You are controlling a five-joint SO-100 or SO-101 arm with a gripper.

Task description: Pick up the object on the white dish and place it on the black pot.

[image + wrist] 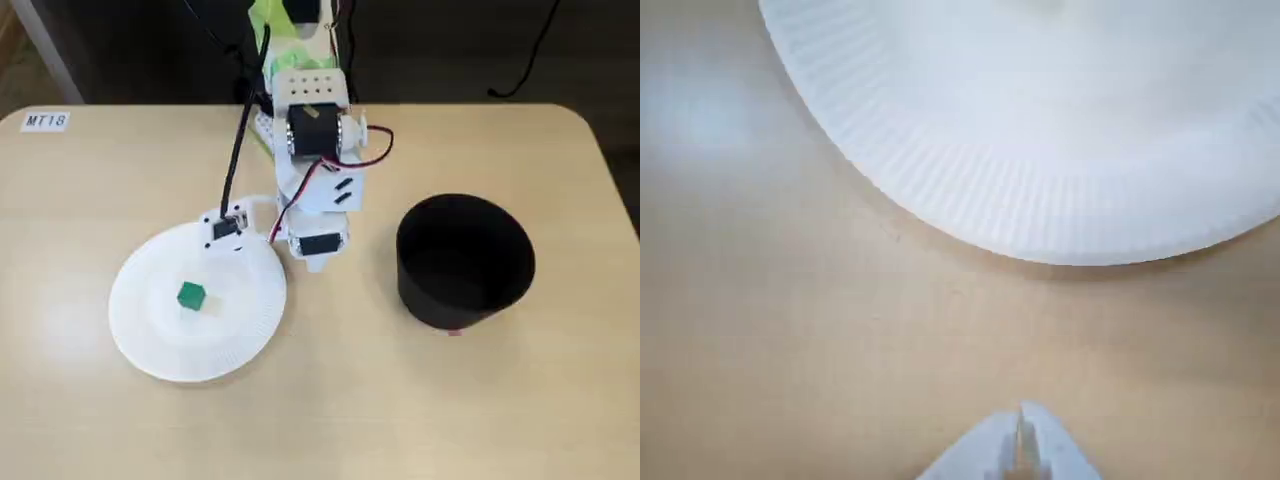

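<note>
Nothing of your task is done yet: the green cube sits untouched on the white plate, well apart from the black pot, while your gripper, jaws pressed together and empty, hangs beside the plate's rim.

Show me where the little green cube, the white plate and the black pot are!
green cube (191, 296), fixed view, top face.
white plate (150, 355), fixed view, ribbed rim.
black pot (440, 300), fixed view, outer wall.
</note>
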